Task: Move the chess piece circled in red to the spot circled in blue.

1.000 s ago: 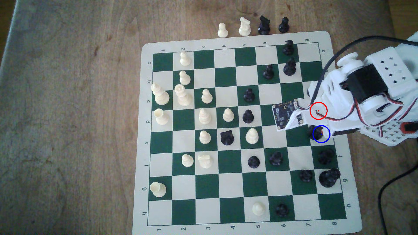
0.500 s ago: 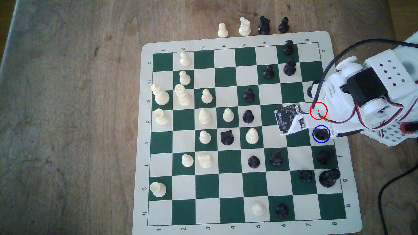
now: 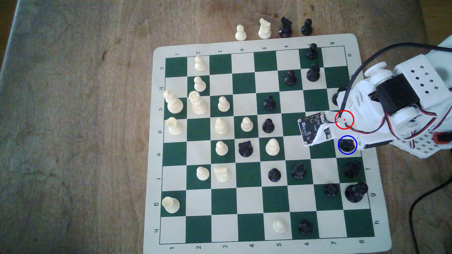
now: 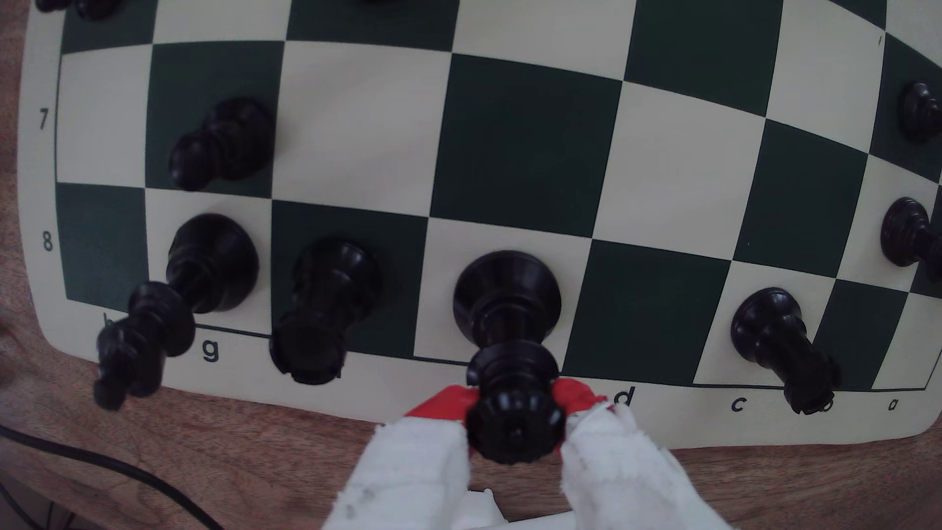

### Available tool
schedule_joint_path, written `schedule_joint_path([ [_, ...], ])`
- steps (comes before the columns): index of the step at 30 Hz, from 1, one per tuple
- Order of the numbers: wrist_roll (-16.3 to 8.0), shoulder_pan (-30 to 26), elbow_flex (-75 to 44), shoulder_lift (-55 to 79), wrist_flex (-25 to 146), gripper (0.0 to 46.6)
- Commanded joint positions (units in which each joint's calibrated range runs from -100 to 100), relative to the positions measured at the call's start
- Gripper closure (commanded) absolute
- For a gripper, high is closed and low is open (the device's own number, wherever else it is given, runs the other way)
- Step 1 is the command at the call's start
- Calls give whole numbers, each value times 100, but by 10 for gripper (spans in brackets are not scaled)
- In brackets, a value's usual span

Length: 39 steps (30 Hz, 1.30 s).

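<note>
Risk notes, left to right in the wrist view.

The tall black piece (image 4: 209, 265) beside the rim letter g leans toward the mat edge; the black rook (image 4: 326, 300) stands on the green square right next to the target. Any sideways drift of the arm toward them on retreat could clip the rook first.

The chess piece (image 4: 509, 356) stands with its base on the spot (image 4: 438, 285), the cream square between the rook's square and the green d-file square. In the exterior view the piece (image 3: 347, 144) fills the blue circle, so placement looks done.

The gripper (image 4: 515, 433) sits around the head: white-wrapped fingers (image 4: 418, 458) flank it closely, red pads behind the collar. They're clamping it, not just loose around it. Main hazard, as I judge it: lifting before the jaws part enough would drag or tip the piece off the square. The wrap could also snag the knobby head.

Further over, a black rook (image 4: 775, 331) stands on the c-file, well apart. Low risk.
</note>
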Motion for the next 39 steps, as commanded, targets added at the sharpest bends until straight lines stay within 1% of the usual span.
schedule_joint_path([
  [1, -24, -39, -84, -125, -34, 446],
  [5, -24, -47, -65, -92, -42, 441],
  [8, -24, -55, -65, -75, -50, 419],
  [9, -24, -55, -47, -83, -59, 392],
  [10, -29, -55, -29, -83, -59, 375],
  [13, -54, -55, -29, -151, -34, 347],
  [18, -34, 31, -11, -372, -75, 347],
  [26, -54, 93, -11, -329, -165, 347],
  [28, -39, 109, -11, -346, -165, 324],
  [30, -24, 109, -11, -338, -165, 292],
  [31, -15, 109, -11, -321, -157, 265],
  [32, -15, 109, -11, -312, -157, 255],
  [35, -5, 133, -11, -304, -132, 230],
  [39, 34, 195, -20, -406, -26, 223],
])
